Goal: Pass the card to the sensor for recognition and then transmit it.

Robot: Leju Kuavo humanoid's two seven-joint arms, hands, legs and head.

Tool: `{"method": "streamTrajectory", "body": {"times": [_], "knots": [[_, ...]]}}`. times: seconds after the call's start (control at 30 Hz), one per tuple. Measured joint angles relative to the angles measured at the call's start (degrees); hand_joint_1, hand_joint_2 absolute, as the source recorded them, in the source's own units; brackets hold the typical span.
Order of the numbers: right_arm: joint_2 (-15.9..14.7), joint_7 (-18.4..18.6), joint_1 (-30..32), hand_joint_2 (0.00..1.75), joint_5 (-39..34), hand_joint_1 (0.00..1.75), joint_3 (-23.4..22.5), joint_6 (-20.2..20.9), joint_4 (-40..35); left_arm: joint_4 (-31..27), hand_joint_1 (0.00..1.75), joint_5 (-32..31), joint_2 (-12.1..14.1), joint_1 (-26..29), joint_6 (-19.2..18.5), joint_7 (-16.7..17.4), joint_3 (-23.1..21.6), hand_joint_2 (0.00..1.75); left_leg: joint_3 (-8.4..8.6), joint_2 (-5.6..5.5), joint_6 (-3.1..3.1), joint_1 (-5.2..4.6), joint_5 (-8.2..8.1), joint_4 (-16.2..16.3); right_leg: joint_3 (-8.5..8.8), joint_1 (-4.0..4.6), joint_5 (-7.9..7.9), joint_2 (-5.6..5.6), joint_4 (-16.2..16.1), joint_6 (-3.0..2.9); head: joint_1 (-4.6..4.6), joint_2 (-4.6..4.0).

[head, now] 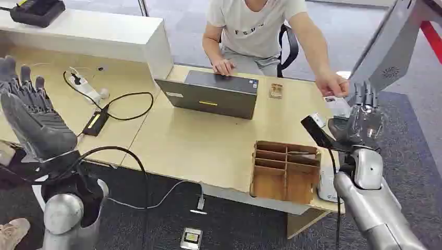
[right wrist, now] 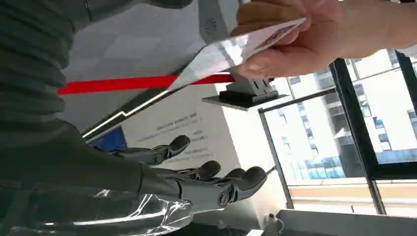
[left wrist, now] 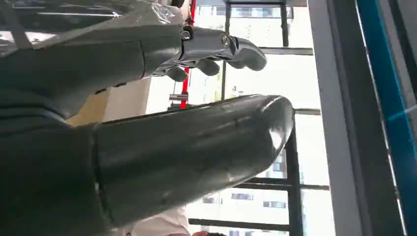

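A person's hand (head: 331,83) pinches the card (head: 338,104) just above the spread, empty right hand (head: 365,119); left hand (head: 31,117) spread too

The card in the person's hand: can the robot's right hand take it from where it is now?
Probably yes. The right hand is open just below the card, which the person's hand holds out above its fingers. Nothing lies between them, but they do not touch yet.
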Motion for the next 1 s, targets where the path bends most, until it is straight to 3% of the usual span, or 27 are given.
{"method": "streamTrajectory", "body": {"times": [0.07,0.1,0.13,0.17,0.23,0.27,0.4,0.67,1.0], "knots": [[0.5,0.0,-0.3,1.75,0.1,0.0,0.0,0.2,0.5,0.0,0.0,-0.2,0.2,0.7,0.0,0.6,0.1,0.0,-0.02,-0.01,0.0,0.0,0.0,0.0,0.0,0.0,0.0,-0.01,0.0,0.0,0.02,0.0],[0.9,0.2,-0.4,1.75,0.0,1.17,0.0,0.4,0.7,0.0,0.0,-0.3,0.3,1.1,0.0,0.9,0.2,0.0,-0.01,0.0,0.0,0.0,0.0,0.0,0.0,0.0,0.0,-0.01,0.0,0.0,0.02,0.0],[1.1,0.2,-0.5,1.75,-0.3,1.17,0.0,0.8,1.0,0.0,0.0,-0.4,0.3,1.5,0.0,1.2,0.3,0.0,-0.01,0.0,0.0,0.0,0.0,0.0,0.0,0.0,0.0,-0.01,0.0,0.0,0.02,0.0],[1.2,0.3,-0.6,1.75,-0.5,1.75,0.0,0.9,1.2,0.0,0.0,-0.6,0.3,1.9,0.0,1.4,0.5,0.0,-0.01,0.01,0.0,-0.01,0.0,0.0,0.0,-0.01,0.0,-0.01,0.0,0.0,0.02,0.0],[1.4,0.7,-0.6,1.75,-1.1,1.75,0.0,1.3,1.4,0.0,0.0,-0.7,0.5,2.6,0.0,2.0,0.7,0.0,-0.01,0.0,0.0,-0.01,0.0,0.0,0.0,-0.01,0.0,-0.01,0.0,0.0,0.04,0.0],[1.5,0.9,-0.6,1.75,-1.3,1.66,0.0,1.4,1.6,0.0,0.0,-0.7,0.6,3.0,0.0,2.2,0.9,0.0,-0.01,0.0,0.0,-0.01,0.0,0.0,0.0,-0.01,0.0,-0.01,0.0,0.0,0.0,0.0],[1.5,1.4,-0.6,1.75,-1.2,1.75,0.0,1.8,1.9,-0.1,0.0,-0.7,1.0,3.6,0.1,2.7,1.4,0.0,0.0,0.0,0.0,-0.01,0.0,0.0,0.0,-0.01,0.0,-0.01,0.0,0.0,0.0,0.0],[1.3,1.6,-0.5,1.75,-1.3,1.75,0.0,2.6,1.9,-0.6,0.0,-0.5,1.6,4.2,0.2,3.8,1.6,0.0,0.02,0.0,0.0,-0.01,0.0,0.0,0.0,0.0,0.0,0.0,0.0,0.0,0.02,0.0],[0.7,2.3,0.2,1.75,-2.8,1.75,0.0,2.0,1.2,-1.5,0.0,1.0,2.6,5.9,0.2,2.1,2.4,0.0,0.01,0.02,0.0,-0.01,-0.01,0.0,-0.01,0.0,0.0,0.01,0.0,0.0,0.04,0.0]]}}
